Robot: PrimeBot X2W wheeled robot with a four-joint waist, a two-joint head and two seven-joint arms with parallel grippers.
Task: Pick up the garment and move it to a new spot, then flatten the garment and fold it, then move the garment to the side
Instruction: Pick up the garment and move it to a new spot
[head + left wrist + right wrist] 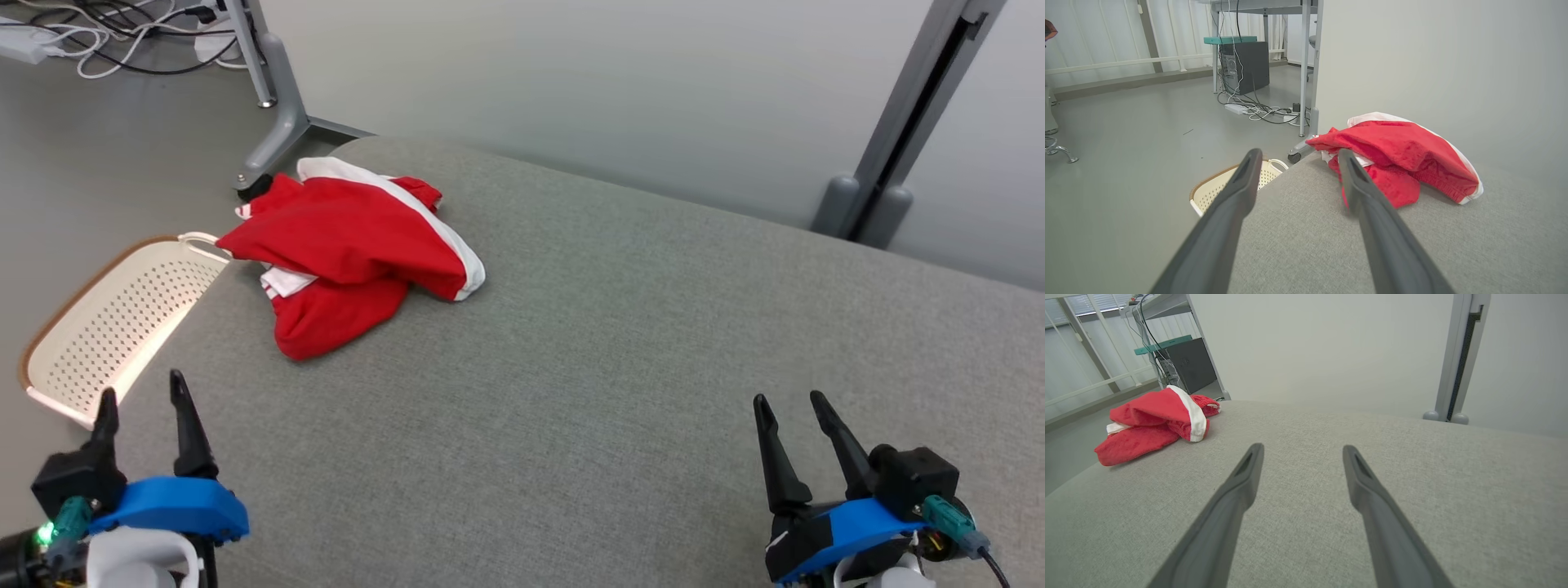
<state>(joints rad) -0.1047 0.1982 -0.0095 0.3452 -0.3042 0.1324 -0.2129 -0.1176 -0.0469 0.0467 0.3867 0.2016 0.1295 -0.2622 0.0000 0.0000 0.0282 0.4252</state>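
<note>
Red with white trim, the crumpled fabric garment (pixel 351 245) is lying in a heap on the grey woven-cloth worktop (pixel 620 343), near its far left rounded corner, with its left tip reaching the worktop's left edge. Just beside that edge, lower down on the grey floor (pixel 98 163), a cream perforated plastic basket with a brown rim (pixel 114 318) is sitting, its handle loop showing next to the garment. The left pincer (pixel 140 388) is hovering at the near left of the worktop, its two long dark fingers standing apart and holding nothing; in the left wrist view they are pointing toward the garment and the basket, short of both. The right pincer (pixel 789 398) is hovering at the near right, its fingers likewise spread and empty, over bare grey cloth and well apart from the garment. Beyond the worktop's far corner a grey metal desk leg on a black caster (pixel 273 114) is standing, with white and black cables (pixel 122 41) trailing on the floor behind it, and a dark computer tower (pixel 1247 65) is sitting under the desk. At the far right a grey upright post (pixel 906 122) is rising against the pale wall (pixel 571 82).
</note>
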